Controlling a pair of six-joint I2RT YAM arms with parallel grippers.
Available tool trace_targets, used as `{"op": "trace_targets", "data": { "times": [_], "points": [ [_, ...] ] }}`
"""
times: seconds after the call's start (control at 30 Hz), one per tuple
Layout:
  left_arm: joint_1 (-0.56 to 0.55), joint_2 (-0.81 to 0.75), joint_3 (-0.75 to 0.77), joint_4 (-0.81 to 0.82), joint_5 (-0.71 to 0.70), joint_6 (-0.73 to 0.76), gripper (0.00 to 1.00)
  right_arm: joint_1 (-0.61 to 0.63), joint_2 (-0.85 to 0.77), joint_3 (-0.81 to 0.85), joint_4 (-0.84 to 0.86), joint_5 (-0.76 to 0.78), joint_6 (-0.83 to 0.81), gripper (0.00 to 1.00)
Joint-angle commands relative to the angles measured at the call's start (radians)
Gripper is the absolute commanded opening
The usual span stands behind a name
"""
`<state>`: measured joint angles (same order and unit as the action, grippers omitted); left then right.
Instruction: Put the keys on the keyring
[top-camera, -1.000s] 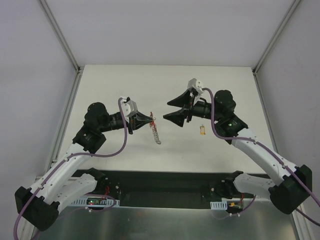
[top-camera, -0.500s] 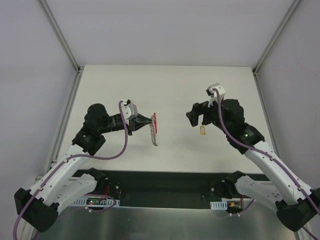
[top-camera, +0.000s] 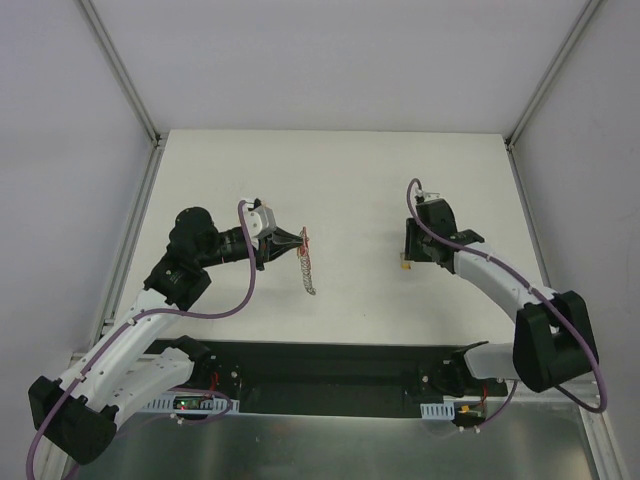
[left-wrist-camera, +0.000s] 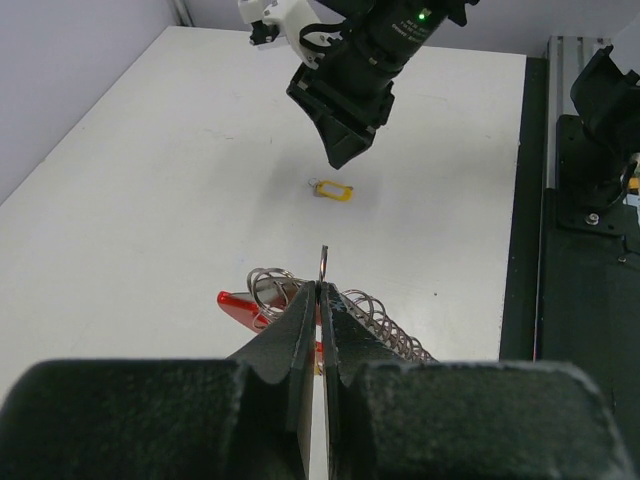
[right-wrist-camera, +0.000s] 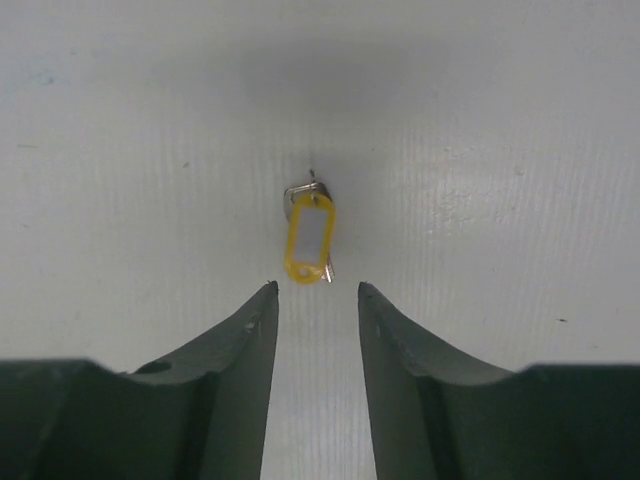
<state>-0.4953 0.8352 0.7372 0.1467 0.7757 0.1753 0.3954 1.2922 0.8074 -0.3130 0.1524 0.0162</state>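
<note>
1. Top view, and the count: two arms, two pincers, one keyring, one key in sight. The left pincer (top-camera: 300, 240), left of centre, is pressed together on the keyring (top-camera: 309, 268). Its red clip sits at the fingertips and the ribbed strap trails toward the lower right. The key (top-camera: 404, 266) lies on the white bench (top-camera: 330, 170), right of centre, well apart from the keyring. The right pincer (top-camera: 408, 252) points down just above it. Pale grey walls and metal rails frame the bench, and a black strip runs along the bottom edge. Half a second ago the right pincer was up and left of the key. Now it has swung in over it, while the left arm has barely shifted.

2. Left wrist view: both fingers are tight together at centre, pinching a thin metal piece. The red clip is just left of them and the wire coils just right. Farther up the frame the yellow-headed key lies flat, the right pincer hanging above it.

3. Right wrist view: the pincer is spread. The key lies just above the gap between the fingertips, yellow head nearest them, not touching.
</note>
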Motion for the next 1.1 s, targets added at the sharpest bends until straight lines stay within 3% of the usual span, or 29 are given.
{"op": "trace_targets", "data": {
  "times": [0.0,0.23,0.87,1.07],
  "points": [
    [0.003,-0.027,0.010,0.034,-0.016,0.026,0.00,-0.036,0.080,-0.004,0.124,0.016,0.067,0.36],
    [0.003,-0.036,0.013,0.021,-0.041,0.039,0.00,-0.066,0.200,-0.002,0.215,-0.001,0.093,0.24],
    [0.003,-0.025,0.016,0.014,-0.049,0.044,0.00,-0.066,0.269,0.007,0.235,-0.043,0.083,0.23],
    [0.003,-0.022,0.014,0.013,-0.047,0.044,0.00,-0.066,0.279,0.003,0.235,-0.031,0.076,0.14]
  ]
}}
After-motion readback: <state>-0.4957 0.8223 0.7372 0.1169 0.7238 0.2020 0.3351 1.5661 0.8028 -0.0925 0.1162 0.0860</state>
